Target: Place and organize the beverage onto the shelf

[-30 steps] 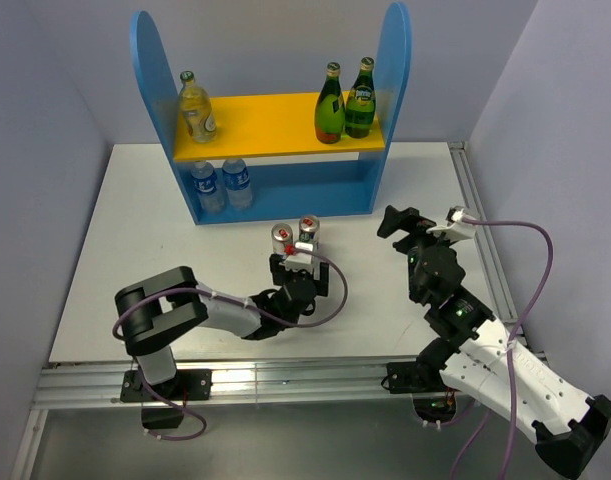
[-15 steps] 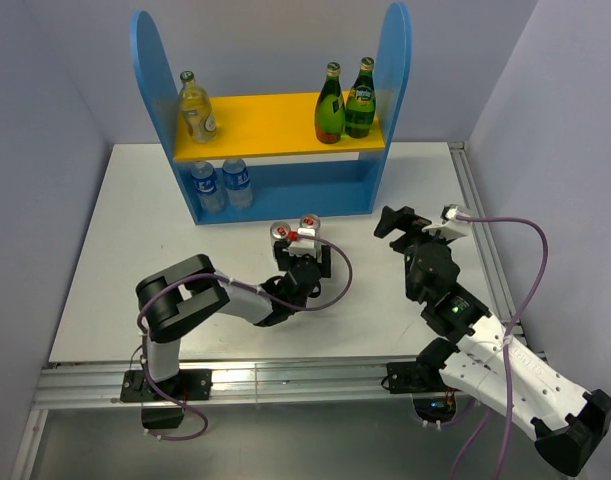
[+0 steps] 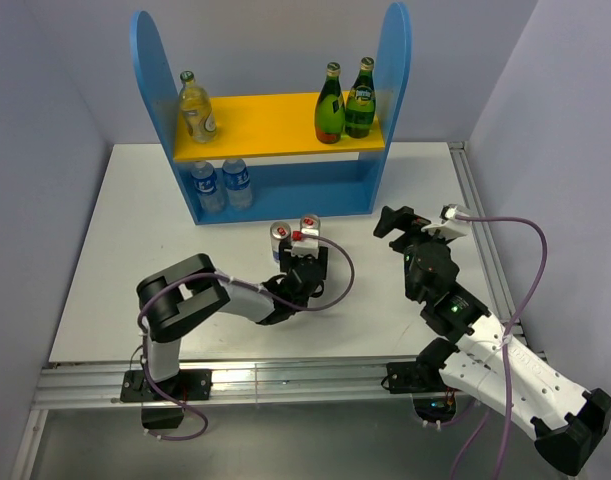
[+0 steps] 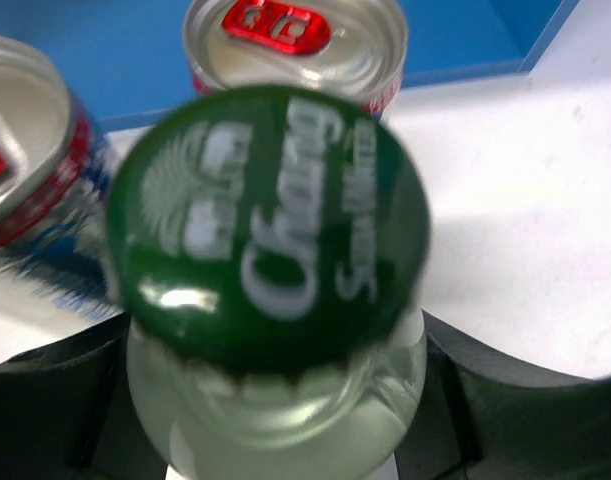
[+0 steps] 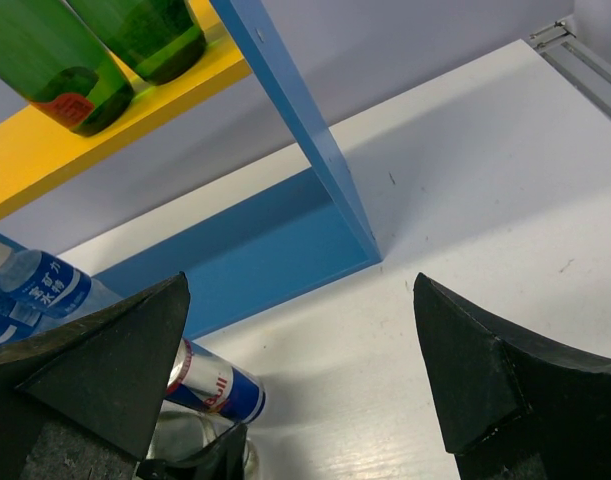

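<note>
Advanced toward the shelf (image 3: 265, 120), the left gripper (image 3: 303, 258) straddles a green-capped Chang bottle (image 4: 270, 230) on the counter (image 3: 145, 220), finger contact indeterminate, right fingers (image 5: 105, 350) spread wide; a loose lift could tip it into the adjacent Red Bull cans (image 4: 295, 40).

L arm (image 3: 240, 298) stretched low fwd; R arm (image 3: 455, 310) bent, R jaws wide.
</note>
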`<action>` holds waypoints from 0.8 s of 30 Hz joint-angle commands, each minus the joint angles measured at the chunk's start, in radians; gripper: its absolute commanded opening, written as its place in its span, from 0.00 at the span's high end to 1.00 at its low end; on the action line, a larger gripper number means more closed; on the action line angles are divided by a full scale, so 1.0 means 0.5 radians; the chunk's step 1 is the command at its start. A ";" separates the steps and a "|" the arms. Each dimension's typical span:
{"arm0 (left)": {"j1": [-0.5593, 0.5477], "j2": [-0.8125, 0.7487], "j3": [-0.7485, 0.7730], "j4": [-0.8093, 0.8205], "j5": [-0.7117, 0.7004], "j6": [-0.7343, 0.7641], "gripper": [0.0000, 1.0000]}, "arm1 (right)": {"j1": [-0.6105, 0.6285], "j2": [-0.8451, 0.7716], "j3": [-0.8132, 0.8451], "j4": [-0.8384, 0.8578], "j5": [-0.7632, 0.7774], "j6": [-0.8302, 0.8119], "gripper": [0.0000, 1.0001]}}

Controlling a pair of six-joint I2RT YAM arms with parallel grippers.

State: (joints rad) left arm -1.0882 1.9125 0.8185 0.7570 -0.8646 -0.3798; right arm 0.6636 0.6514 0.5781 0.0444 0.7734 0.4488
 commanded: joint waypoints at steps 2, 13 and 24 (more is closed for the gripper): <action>-0.079 -0.351 0.075 -0.482 -0.130 -0.096 1.00 | 0.010 -0.026 0.031 0.061 0.027 0.007 0.00; -0.097 -1.122 0.623 -1.608 -0.108 -0.048 1.00 | 0.014 -0.033 0.028 0.071 0.018 0.014 0.00; 0.485 -0.994 1.601 -1.674 0.235 0.602 1.00 | 0.011 -0.014 0.019 0.092 -0.007 0.023 0.00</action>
State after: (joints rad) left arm -0.9314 1.3907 1.4483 -0.1318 -0.8051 -0.1978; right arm 0.6636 0.6476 0.5777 0.0517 0.7658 0.4492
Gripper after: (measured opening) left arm 0.710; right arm 0.998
